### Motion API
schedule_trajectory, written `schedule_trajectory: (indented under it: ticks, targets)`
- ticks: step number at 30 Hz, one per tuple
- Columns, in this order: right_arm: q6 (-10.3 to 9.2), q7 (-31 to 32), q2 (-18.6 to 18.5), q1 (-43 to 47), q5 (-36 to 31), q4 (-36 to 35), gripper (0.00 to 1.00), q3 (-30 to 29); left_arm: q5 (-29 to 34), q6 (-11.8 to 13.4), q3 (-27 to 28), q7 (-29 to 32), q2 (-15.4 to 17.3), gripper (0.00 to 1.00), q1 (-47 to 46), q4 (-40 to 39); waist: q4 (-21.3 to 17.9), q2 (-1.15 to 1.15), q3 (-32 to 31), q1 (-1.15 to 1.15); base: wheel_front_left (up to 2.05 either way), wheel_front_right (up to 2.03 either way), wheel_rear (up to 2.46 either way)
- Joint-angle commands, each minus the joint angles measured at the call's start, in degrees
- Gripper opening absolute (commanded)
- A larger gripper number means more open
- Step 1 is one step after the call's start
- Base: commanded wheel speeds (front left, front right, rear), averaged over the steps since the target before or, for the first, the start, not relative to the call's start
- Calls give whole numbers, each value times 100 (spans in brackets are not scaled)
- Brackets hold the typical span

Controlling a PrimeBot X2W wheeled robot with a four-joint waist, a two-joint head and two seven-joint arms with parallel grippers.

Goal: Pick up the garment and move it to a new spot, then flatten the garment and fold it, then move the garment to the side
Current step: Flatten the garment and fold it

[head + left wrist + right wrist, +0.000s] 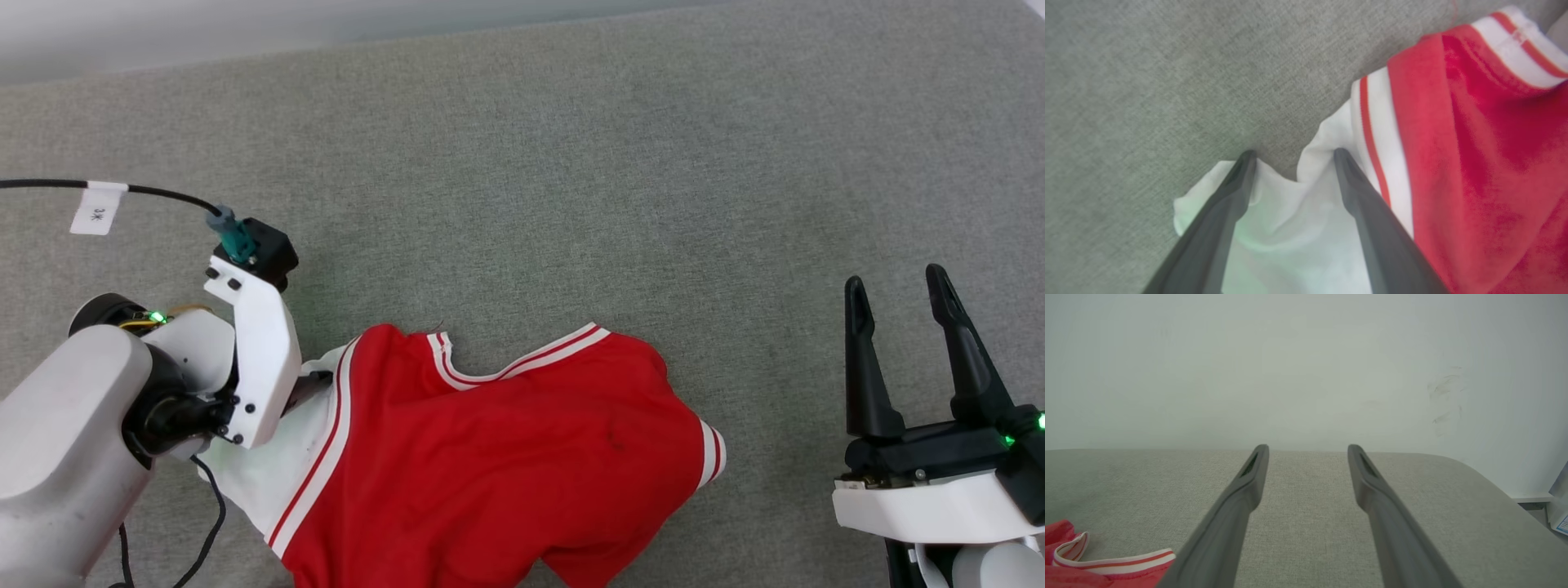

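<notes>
The garment (506,457) is a red jersey with white sleeves and red-and-white striped trim, lying crumpled on the grey fabric surface (571,163) at the lower centre of the head view. My left arm reaches down at its left edge. In the left wrist view my left gripper (1292,157) is open, its two dark fingers straddling a fold of the garment's white sleeve (1290,228). My right gripper (898,298) stands open to the right of the garment (1106,567), apart from it, with nothing between its fingers (1308,451).
The grey surface ends at a pale wall (1306,367) at the back and rounds off at its far right corner (1478,469). A black cable with a white tag (98,208) runs to my left wrist.
</notes>
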Motion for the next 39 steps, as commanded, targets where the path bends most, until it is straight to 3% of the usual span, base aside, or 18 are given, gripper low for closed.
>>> schedule_trajectory:
  ticks: [1,2,11,13,22,23,24,28,39]
  targets:
    - [-2,-11,11,-88,9,-11,100,-10,-29,3,-103,-51,-70,28,109,202,-40,0,65,-1,0,0,0]
    - [-2,-11,11,-82,6,-9,100,-14,-33,45,-67,-130,-99,0,127,281,-42,0,73,-1,0,0,0]
    - [-2,-11,11,-15,-130,100,100,-44,283,363,522,-1694,-255,0,-119,762,177,0,-261,-1,0,0,0]
    - [-2,-11,11,42,-192,139,100,0,380,588,802,-2350,-280,0,-185,972,347,0,-452,-1,0,0,0]
    - [-2,-11,10,187,-279,185,100,47,442,942,1091,-3053,-111,0,179,1256,709,0,-657,-1,0,0,0]
    - [-2,-11,11,211,-283,195,100,41,475,940,1061,-3113,-119,23,241,1251,746,0,-668,-1,0,0,0]
    - [-2,-11,11,231,-286,211,100,35,503,944,1021,-3173,-154,100,318,1235,784,0,-684,-1,0,0,0]
    - [-2,-11,11,259,-307,243,100,43,555,985,977,-3503,-308,100,538,1125,886,0,-747,-1,0,0,0]
    - [-2,-11,11,377,-298,245,100,-99,1074,1158,1089,-6043,-864,100,1275,413,1321,0,-1170,-1,0,0,0]
